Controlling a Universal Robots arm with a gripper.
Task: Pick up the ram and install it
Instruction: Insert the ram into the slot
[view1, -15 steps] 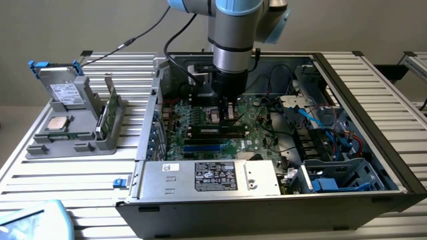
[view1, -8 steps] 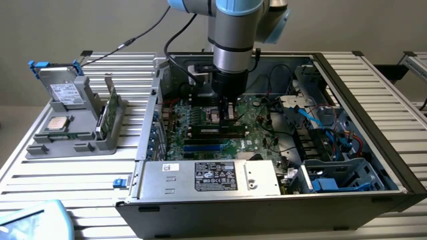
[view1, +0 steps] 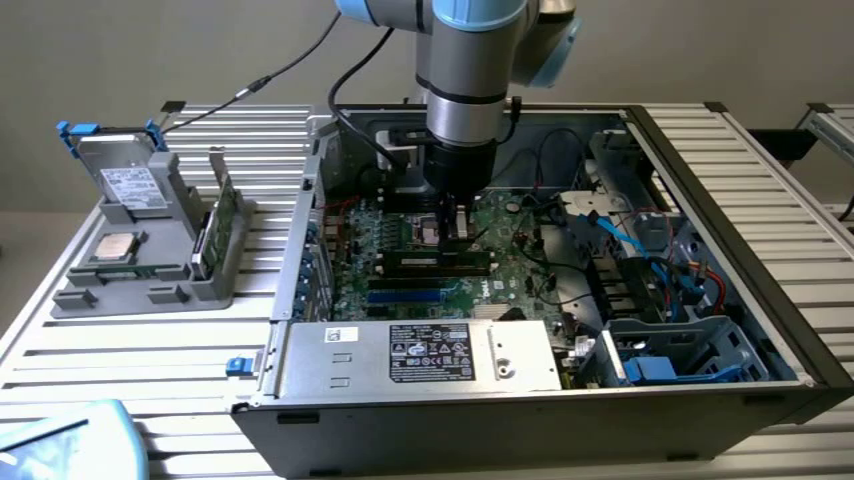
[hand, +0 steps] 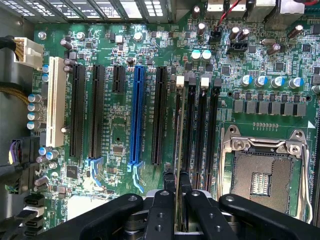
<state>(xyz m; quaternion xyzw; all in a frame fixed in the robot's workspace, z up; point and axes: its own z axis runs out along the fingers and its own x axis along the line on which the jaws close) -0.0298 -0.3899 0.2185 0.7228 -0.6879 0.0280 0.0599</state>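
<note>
My gripper (view1: 454, 232) hangs inside the open computer case, low over the motherboard (view1: 521, 235). In the wrist view the ram (hand: 178, 130) appears edge-on as a thin line, clamped between my black fingers (hand: 169, 181). The gripper (hand: 176, 184) is shut on it. The ram lies in line with the row of black memory slots (hand: 200, 135), over the slot nearest the black expansion slot (hand: 159, 115). I cannot tell whether its lower edge touches the slot.
An open CPU socket (hand: 260, 170) lies beside the memory slots, with a blue expansion slot (hand: 135, 120) on the other side. The power supply (view1: 414, 355) fills the front left of the case. A grey fixture (view1: 134, 270) at the exterior view's left holds a CPU chip (view1: 118, 245) and an upright green card (view1: 220, 225).
</note>
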